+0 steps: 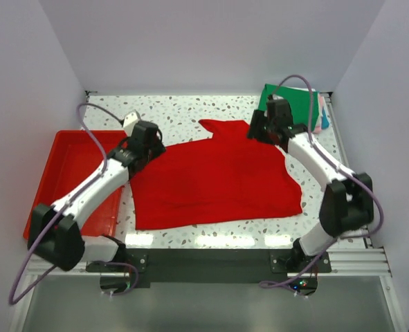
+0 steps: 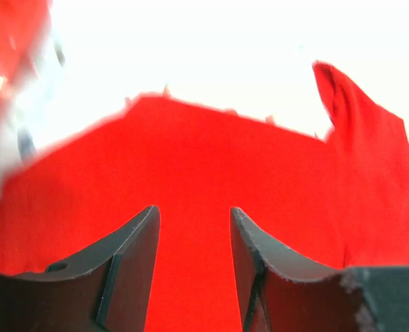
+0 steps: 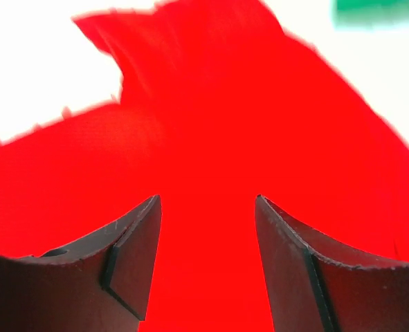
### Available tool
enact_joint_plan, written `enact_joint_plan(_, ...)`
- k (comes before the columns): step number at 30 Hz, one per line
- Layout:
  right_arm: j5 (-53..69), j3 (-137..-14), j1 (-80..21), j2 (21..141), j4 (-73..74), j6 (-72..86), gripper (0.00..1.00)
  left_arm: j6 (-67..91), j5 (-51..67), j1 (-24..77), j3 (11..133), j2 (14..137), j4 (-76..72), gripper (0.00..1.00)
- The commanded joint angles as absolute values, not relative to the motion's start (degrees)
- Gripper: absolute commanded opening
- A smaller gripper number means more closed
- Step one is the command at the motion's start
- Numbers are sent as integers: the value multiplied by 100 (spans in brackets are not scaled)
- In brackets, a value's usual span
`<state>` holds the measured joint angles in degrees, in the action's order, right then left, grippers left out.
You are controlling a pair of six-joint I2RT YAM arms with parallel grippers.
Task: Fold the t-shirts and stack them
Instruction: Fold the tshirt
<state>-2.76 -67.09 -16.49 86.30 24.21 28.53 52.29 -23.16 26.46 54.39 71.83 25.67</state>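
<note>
Red t-shirt [image 1: 214, 181] is lying flat on the worktop [image 1: 183, 111], widest side to side. I am seeing left pincer [image 1: 156, 146] and right pincer [image 1: 255, 130] hovering open, empty, over its far corners, equally near.

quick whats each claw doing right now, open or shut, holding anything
left claw: open, holding nothing, over the red shirt
right claw: open, holding nothing, over the same shirt

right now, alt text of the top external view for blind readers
A red t-shirt lies spread on a table, the left arm and right arm reaching to its far edge. A red tray sits left; a green folded shirt tops a stack far right.
</note>
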Motion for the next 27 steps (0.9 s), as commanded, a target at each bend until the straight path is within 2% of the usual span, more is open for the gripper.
enact_joint_plan(1, -106, -7951, -1661, 9911, 2012, 2137, 60, 4272, -2400, 2084, 6107, 8266, 2277, 49)
enact_joint_plan(5, -132, -9689, -1652, 11318, 2320, 1820, 59, 3702, -2425, 1732, 7185, 9595, 2284, 44)
enact_joint_plan(7, -167, -10123, -1652, 11914, 2425, 1662, 59, 3560, -2443, 1618, 7522, 10288, 2460, 42)
enact_joint_plan(11, -448, -11116, -1652, 12680, 2707, 1425, 60, 3525, -2513, 1547, 7945, 10845, 2540, 41)
enact_joint_plan(27, -1055, -12225, -1652, 13992, 2839, 897, 62, 3234, -2619, 1459, 8464, 11628, 2540, 42)
